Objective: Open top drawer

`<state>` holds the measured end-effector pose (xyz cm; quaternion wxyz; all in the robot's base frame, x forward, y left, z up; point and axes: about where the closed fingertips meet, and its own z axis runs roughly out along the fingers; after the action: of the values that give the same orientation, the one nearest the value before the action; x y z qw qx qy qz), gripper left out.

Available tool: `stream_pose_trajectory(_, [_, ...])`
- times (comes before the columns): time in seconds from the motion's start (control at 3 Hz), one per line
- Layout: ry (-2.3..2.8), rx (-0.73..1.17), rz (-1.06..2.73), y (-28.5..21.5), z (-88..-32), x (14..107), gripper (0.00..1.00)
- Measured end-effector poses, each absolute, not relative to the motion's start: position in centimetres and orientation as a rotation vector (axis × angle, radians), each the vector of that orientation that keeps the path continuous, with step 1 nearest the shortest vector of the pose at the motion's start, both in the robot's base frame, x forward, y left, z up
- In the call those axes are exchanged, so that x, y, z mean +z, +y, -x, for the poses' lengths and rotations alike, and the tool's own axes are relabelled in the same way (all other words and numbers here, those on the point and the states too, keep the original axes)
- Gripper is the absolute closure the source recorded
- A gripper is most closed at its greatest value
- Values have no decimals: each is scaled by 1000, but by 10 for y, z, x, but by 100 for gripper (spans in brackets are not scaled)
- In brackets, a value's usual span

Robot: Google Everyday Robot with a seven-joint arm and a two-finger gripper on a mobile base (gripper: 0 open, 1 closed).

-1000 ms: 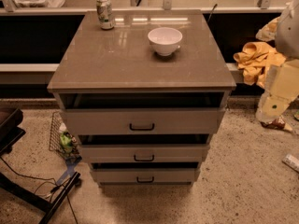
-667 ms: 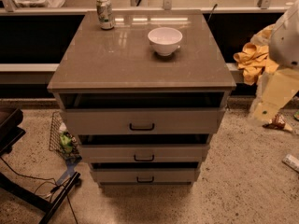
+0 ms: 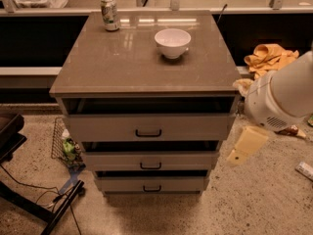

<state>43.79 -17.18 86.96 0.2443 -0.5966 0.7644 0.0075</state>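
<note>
The top drawer (image 3: pixel 146 126) is the widest grey drawer front, just under the brown cabinet top (image 3: pixel 122 67), with a small black bar handle (image 3: pixel 148 133) at its centre. A dark gap shows above its front. Two narrower grey drawers, the middle (image 3: pixel 149 160) and the bottom (image 3: pixel 149 184), sit below it. My white arm (image 3: pixel 281 99) comes in from the right. My gripper (image 3: pixel 247 146), pale yellow, hangs below the arm beside the cabinet's right side, level with the top and middle drawers and apart from the handle.
A white bowl (image 3: pixel 172 43) and a can (image 3: pixel 109 13) stand on the cabinet top. A yellow cloth (image 3: pixel 269 58) lies at the back right. A wire basket (image 3: pixel 66 146) and black chair legs (image 3: pixel 29 199) are on the floor at the left.
My arm has moved left and down from the right edge, closer to the cabinet's right side. The drawers, bowl and can have not moved.
</note>
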Motion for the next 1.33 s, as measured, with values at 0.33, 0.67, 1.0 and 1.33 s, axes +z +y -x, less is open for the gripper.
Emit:
stream_pose_trajectory(0.33, [2039,80,1583,-153,-455,819,0])
stream_pose_trajectory(0.67, [1971,115,1491,-139,-494,784,0])
stream_pose_trajectory(1.0, [1959,107,1424,-132,-520,761,0])
stream_pose_trajectory(1.33, [1951,94,1401,-132,-526,762,0])
